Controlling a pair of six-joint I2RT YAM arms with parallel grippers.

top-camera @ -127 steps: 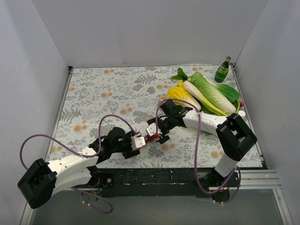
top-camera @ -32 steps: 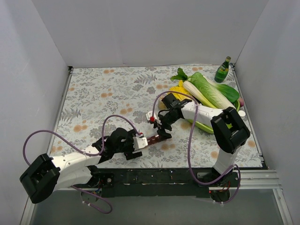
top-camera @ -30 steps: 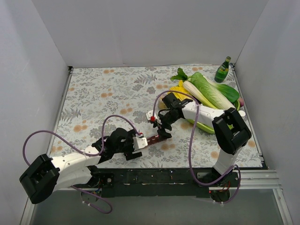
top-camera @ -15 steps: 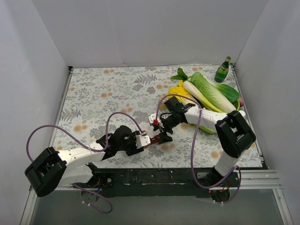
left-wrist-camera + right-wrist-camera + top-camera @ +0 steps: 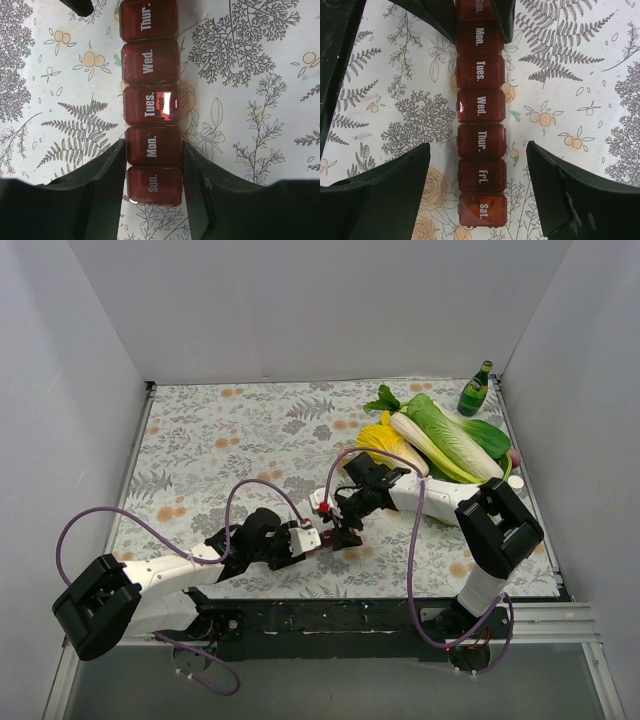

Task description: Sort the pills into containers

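Dark-red containers point(image 5: 152, 100) lay in a row on your floral cloth point(image 5: 250, 125), with white day labels. Your left wrist view showed Sun. to Thur.; the right wrist view added Fri. and Sat. (seven in all). Your left gripper point(image 5: 152, 160) was clamped on the Sun.-Mon. end. Your right gripper point(image 5: 478, 150) stood wide open astride Thur.-Fri., touching nothing.

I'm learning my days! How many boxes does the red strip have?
7 in the strip: Sun, Mon in the left gripper; Tues, Wed mid-row; Thur, Fri, Sat inside the open right gripper.
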